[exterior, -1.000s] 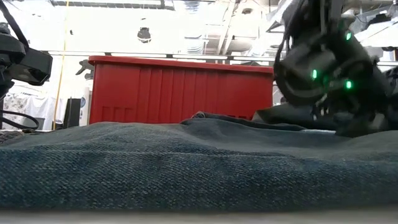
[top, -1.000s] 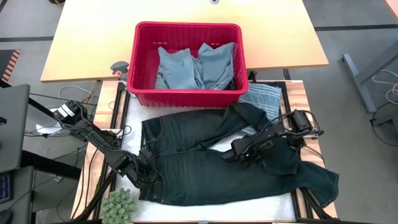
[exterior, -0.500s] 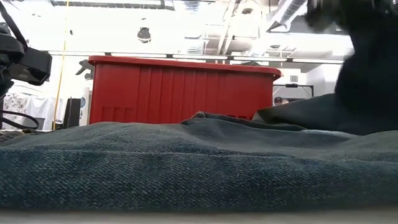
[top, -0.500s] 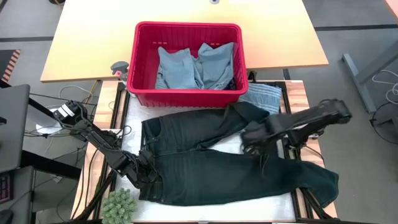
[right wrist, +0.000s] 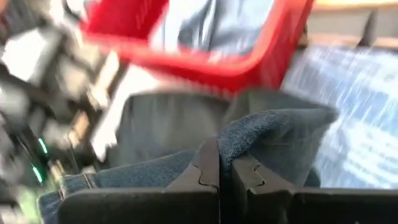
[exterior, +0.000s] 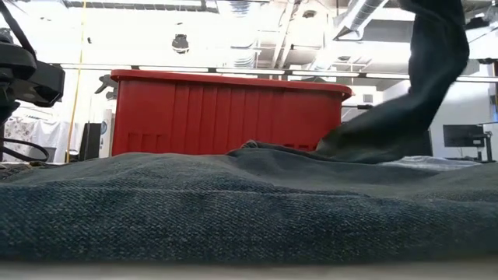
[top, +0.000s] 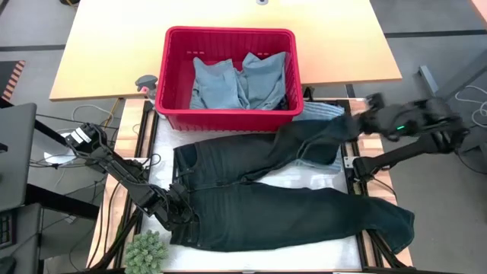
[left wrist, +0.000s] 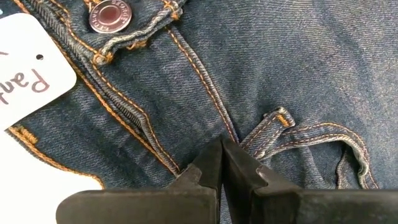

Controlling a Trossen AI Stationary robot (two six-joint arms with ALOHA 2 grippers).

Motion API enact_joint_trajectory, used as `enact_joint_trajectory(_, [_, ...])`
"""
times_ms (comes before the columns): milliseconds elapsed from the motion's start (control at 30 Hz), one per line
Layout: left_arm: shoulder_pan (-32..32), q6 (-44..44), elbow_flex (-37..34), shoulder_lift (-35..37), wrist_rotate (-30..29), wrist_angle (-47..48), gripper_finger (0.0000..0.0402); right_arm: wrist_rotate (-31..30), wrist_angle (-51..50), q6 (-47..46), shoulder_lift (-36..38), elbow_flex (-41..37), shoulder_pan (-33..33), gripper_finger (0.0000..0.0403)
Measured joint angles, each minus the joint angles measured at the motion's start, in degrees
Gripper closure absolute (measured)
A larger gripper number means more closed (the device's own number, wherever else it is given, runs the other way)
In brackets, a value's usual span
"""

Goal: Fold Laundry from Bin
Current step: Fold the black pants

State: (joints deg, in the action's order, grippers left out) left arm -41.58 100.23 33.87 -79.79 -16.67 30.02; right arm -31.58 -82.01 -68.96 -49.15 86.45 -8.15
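Since a second ago the right gripper has swung from over the middle of the dark jeans up high over the table's right side, and it is dragging one trouser leg up with it, fingers clamped on the denim. The right wrist view is showing the cloth pinched between those fingers; the low view is showing that leg hanging steeply beside the bin. The left gripper is pressing shut on the waistband near the fly, by a white tag. Light blue garments are lying in the bin, a striped cloth beside it, a green plant at the near edge.
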Motion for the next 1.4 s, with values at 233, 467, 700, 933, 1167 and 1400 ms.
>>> enact_joint_trajectory(233, [0.0,1.5,0.0,0.0,-0.1,0.0,0.0401,-14.3,-0.5,-7.7,7.2,-0.1,5.6,0.0377])
enact_joint_trajectory(467, [0.1,2.9,0.0,0.0,-0.4,0.0,0.0401,-29.7,-3.2,-19.2,10.1,-0.5,10.0,0.0371])
enact_joint_trajectory(700, [0.1,3.5,0.0,0.0,-0.5,0.0,0.0401,-32.2,-7.3,-29.9,10.3,-5.8,15.1,0.0375])
enact_joint_trajectory(933, [0.1,4.0,0.0,0.0,-0.4,0.0,0.0401,-27.1,-8.0,-44.3,11.7,-20.5,24.7,0.0355])
enact_joint_trajectory(1167, [0.1,4.2,0.0,0.0,0.5,-0.2,0.0401,-24.8,-7.2,-49.7,16.3,-28.6,34.5,0.0351])
enact_joint_trajectory(1400, [0.1,4.2,0.0,0.0,0.8,-0.9,0.0401,-33.2,-4.2,-43.1,23.4,-26.7,41.0,0.0312])
